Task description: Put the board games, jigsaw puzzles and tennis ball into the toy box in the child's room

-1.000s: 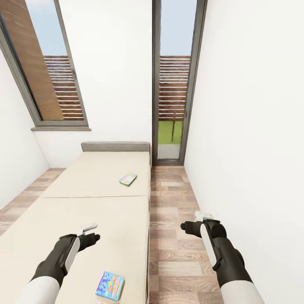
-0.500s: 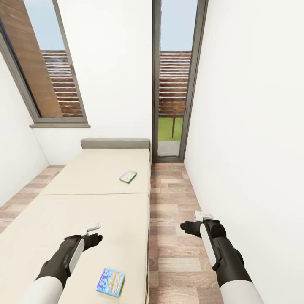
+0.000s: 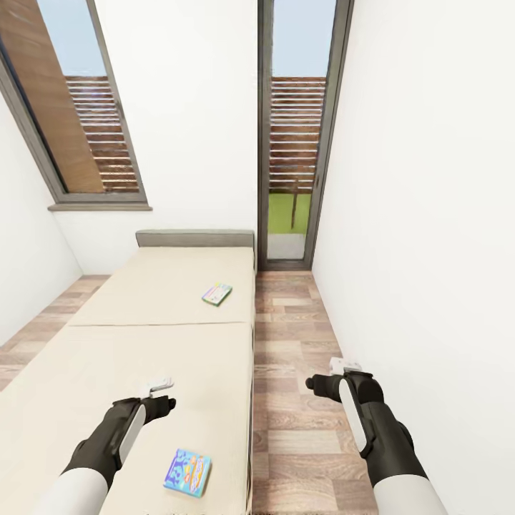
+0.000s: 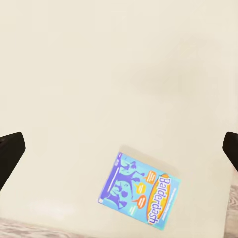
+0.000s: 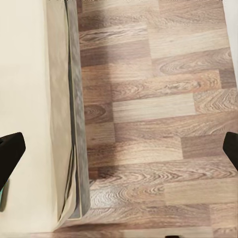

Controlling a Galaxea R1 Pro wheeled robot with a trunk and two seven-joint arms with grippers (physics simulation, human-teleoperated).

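Camera tilted down; Balderdash box [image 3: 187, 472] now higher at lower left on bed [image 3: 164, 307]. Left pincer [image 4: 119, 148] and right pincer [image 5: 119, 148] wide open, empty.

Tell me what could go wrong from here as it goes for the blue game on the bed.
1. The blue game lies flat near the bed edge, and the floor is just past it; a poor grab could push it off.
2. Being thin and flat on the soft mattress, it may be hard for the open left gripper to get under or pinch.
3. The second game lies far up the bed, probably out of reach without moving the base.
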